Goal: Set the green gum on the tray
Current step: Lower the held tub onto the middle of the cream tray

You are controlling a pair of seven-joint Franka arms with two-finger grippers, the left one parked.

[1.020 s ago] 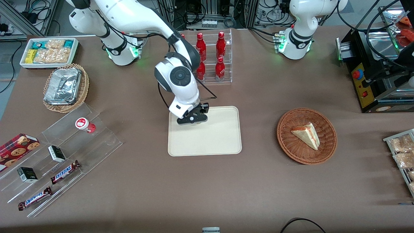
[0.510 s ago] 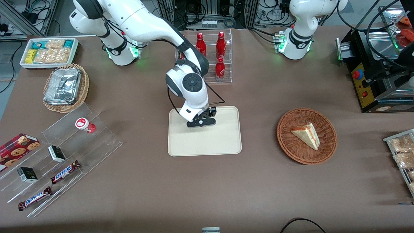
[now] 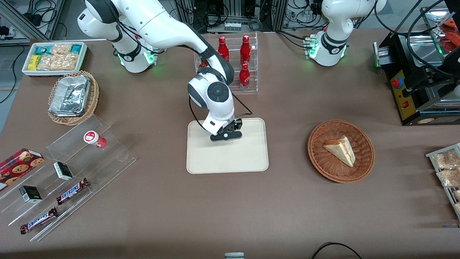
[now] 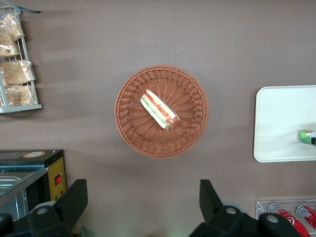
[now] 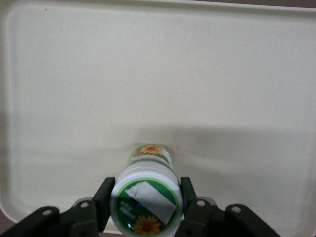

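Note:
My right gripper point(image 3: 225, 136) hangs low over the cream-beige tray point(image 3: 230, 158), above the half farther from the front camera. In the right wrist view the gripper point(image 5: 145, 201) is shut on the green gum point(image 5: 146, 196). One finger presses on each side of its white, green-ringed lid, and its green-yellow body points down at the tray point(image 5: 148, 74). I cannot tell whether the bottle's base touches the tray. In the front view the hand hides the gum. The left wrist view shows the gum point(image 4: 307, 137) over the tray point(image 4: 281, 123).
A clear rack of red bottles point(image 3: 233, 68) stands just past the tray, near the arm bases. A wicker basket with a sandwich point(image 3: 340, 151) lies toward the parked arm's end. An acrylic stand with a red-lidded bottle point(image 3: 94, 138) and snack bars lies toward the working arm's end.
My gripper has carried the green gum from the tray's edge at the working arm's side to farther in over the tray, and it has slowed.

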